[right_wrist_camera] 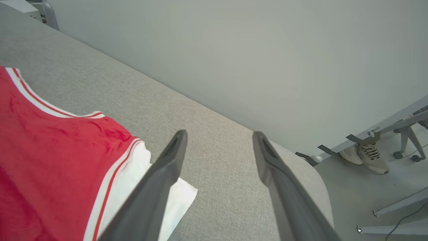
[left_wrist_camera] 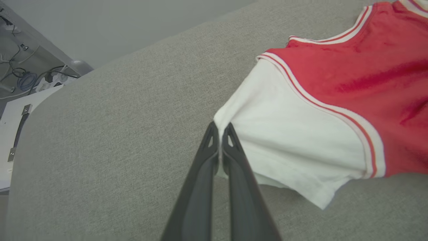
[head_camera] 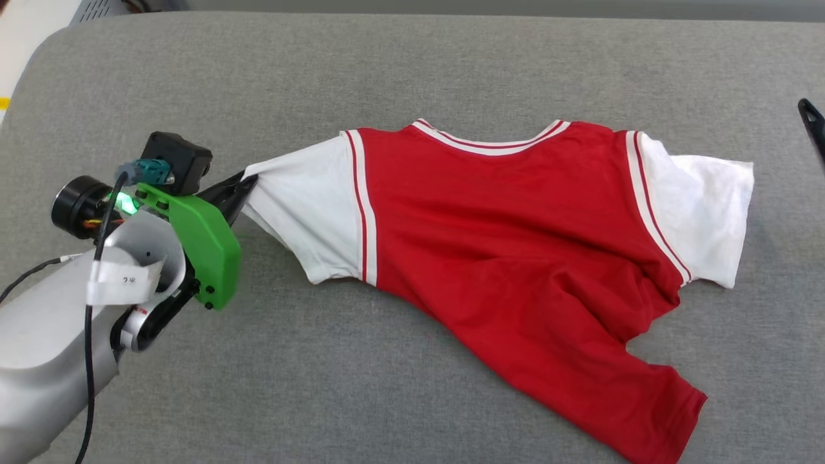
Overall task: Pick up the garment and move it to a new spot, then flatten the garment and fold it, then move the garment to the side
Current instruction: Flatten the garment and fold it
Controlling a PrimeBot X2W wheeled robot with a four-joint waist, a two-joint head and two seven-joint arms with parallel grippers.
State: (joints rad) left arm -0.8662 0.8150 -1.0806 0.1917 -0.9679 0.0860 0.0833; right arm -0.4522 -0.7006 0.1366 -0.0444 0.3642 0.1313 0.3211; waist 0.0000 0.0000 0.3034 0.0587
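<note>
On grey cushion, garment spread, left gripper clamped on its sleeve tip, right gripper apart.

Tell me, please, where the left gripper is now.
Head view, left side: the left gripper is shut on the white sleeve of the garment, over the grey cushion.

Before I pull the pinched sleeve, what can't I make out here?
- Head view: the lower hem corner of the red jersey shirt with white sleeves is cut off by the bottom edge.
- Every view: the shirt's underside, hidden against the grey fabric surface.
- Left wrist view: how much sleeve the left gripper pinches is hidden between its shut jaws.
- Right wrist view: how high the open right gripper sits over the other sleeve; one finger overlaps it.
</note>
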